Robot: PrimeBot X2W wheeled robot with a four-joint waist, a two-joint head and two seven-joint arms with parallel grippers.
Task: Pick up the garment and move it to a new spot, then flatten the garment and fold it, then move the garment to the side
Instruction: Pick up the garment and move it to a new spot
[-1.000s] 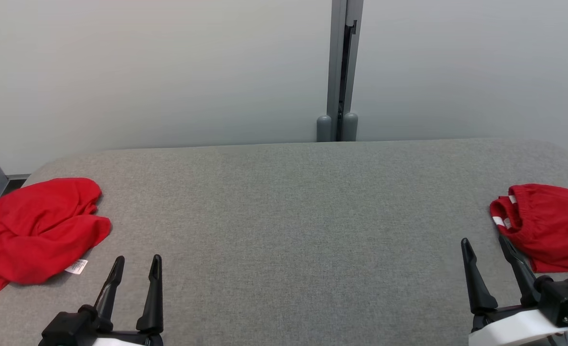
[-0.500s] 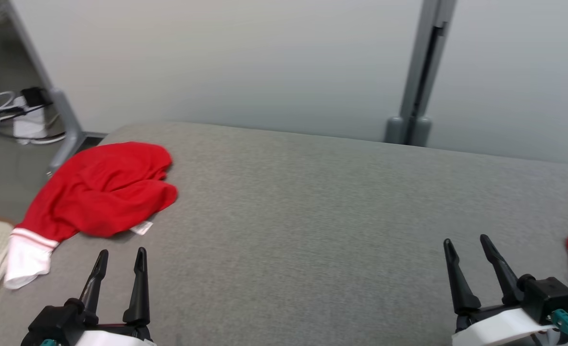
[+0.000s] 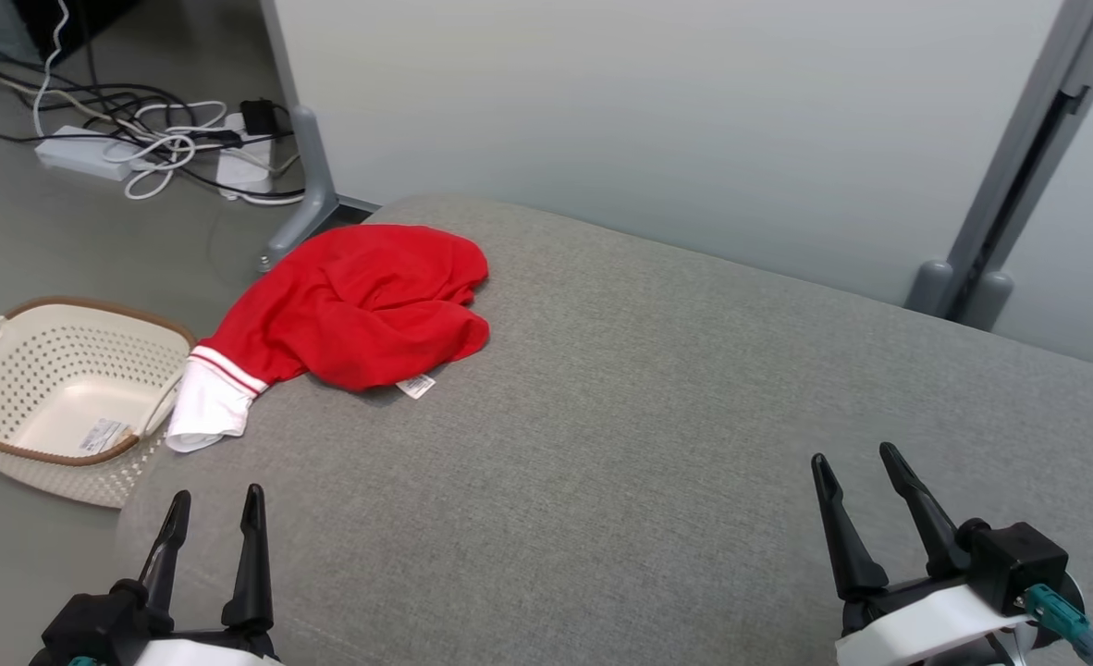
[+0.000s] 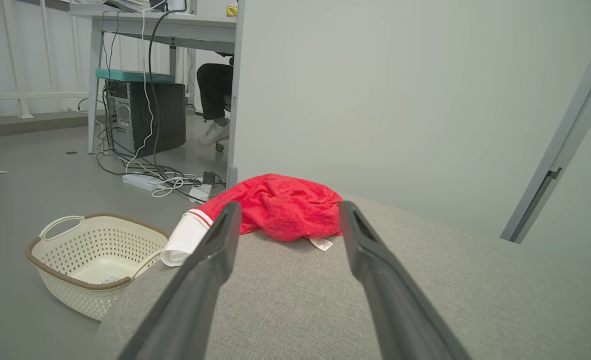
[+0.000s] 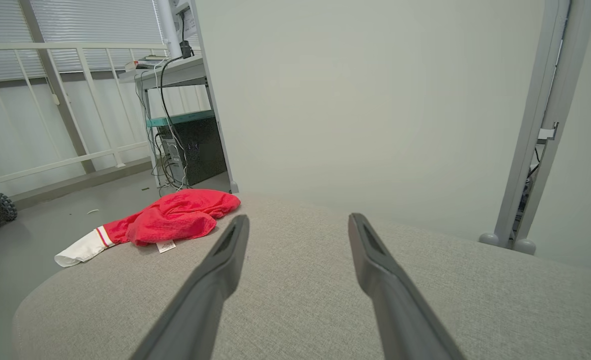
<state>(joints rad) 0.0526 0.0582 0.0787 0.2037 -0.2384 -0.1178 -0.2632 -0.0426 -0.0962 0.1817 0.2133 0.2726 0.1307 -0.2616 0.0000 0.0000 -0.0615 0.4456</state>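
Observation:
A crumpled red garment point(image 3: 362, 301) with a white cuff and a small white label lies at the far left corner of the grey table point(image 3: 657, 416), its cuff hanging over the edge. It also shows ahead in the left wrist view point(image 4: 280, 207) and to the left in the right wrist view point(image 5: 173, 217). My left gripper point(image 3: 214, 513) hovers open near the table's front left edge, well short of the garment. My right gripper point(image 3: 856, 472) stands open over the front right of the table with nothing between its fingers.
A cream perforated basket point(image 3: 10, 388) sits on the floor left of the table. Cables and power strips point(image 3: 140, 139) lie on the floor beyond it. A pale partition wall with a grey post point(image 3: 1018, 176) backs the table. A person's foot point(image 4: 214, 132) shows under a desk.
The head camera has swung to the left: the red garment now sits nearer the middle of the view and the basket and cables have come in. Both grippers stay open.

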